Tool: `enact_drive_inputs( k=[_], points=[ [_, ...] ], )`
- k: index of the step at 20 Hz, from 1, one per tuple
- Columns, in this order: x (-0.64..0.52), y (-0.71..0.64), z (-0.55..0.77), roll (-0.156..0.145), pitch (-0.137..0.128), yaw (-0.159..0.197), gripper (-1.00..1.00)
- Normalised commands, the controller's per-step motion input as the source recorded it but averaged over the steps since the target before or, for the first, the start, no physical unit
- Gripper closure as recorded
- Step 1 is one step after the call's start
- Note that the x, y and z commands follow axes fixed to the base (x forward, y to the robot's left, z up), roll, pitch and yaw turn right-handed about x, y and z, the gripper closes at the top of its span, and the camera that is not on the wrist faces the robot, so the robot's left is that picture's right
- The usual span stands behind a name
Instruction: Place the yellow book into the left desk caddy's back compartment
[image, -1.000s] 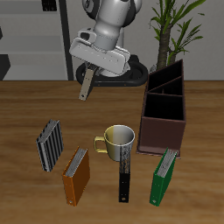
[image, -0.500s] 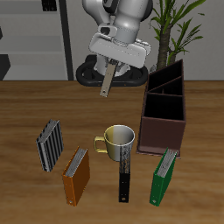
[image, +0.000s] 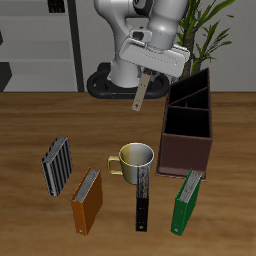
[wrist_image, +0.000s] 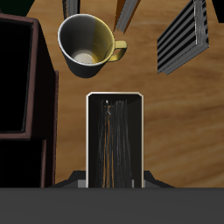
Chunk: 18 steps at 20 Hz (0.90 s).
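My gripper (image: 148, 72) is shut on the yellow book (image: 141, 94), a thin tan book that hangs down from the fingers high above the table, behind the mug and left of the caddy. In the wrist view the book (wrist_image: 114, 140) shows end-on as a dark striped slab held between the fingers. The left desk caddy (image: 190, 125) is a tall dark brown box with black inside; it also shows in the wrist view (wrist_image: 22, 83). Its back compartment (image: 196, 86), with the tallest slanted walls, lies farthest from the table's front edge. The book is beside the caddy, not over it.
A tan mug (image: 133, 160) stands at mid-table. A grey-and-black striped book (image: 58, 165), an orange-brown book (image: 88, 200), a black book (image: 143, 200) and a green book (image: 186, 201) stand near the front edge. A potted plant (image: 205, 30) is behind the caddy.
My gripper has carried the yellow book sideways toward the caddy, from over the table's back middle to close beside the caddy's tall end. Nothing else moved.
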Motion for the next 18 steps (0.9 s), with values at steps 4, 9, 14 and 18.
enact_drive_inputs(
  k=[4, 9, 14, 18],
  points=[
    [-0.07, 0.33, 0.02, 0.02, 0.017, -0.02, 1.0],
    [-0.27, 0.5, 0.13, 0.03, -0.008, -0.015, 1.0],
    [-0.22, 0.24, 0.04, 0.014, -0.021, 0.007, 1.0],
    [-0.24, 0.22, 0.04, -0.003, -0.015, -0.011, 1.0]
  ],
)
